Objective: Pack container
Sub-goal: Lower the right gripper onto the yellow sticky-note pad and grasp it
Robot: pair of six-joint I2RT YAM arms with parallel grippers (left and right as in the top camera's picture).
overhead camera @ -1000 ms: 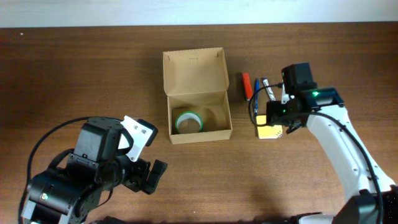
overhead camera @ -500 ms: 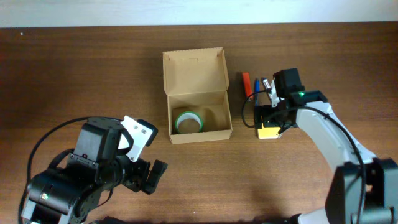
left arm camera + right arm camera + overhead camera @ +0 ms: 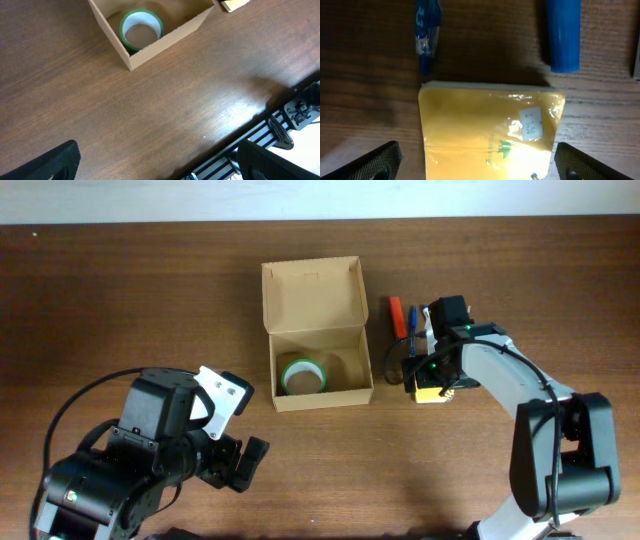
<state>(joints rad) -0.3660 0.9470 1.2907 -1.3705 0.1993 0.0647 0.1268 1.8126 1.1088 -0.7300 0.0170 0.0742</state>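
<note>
Right pincer [image 3: 480, 161] spread wide and empty, its tips either side of the yellow pad [image 3: 485, 125] on the surface [image 3: 350, 75]. A blue pen [image 3: 562, 35] lies just beyond. The container [image 3: 310, 298] stands open nearby, tape roll [image 3: 301, 376] inside. The pad's glossy wrap could slip when squeezed.

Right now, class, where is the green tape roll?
In the overhead view the green tape roll lies inside the open cardboard box, toward its left wall; the yellow pad sits outside, to the box's right.
</note>
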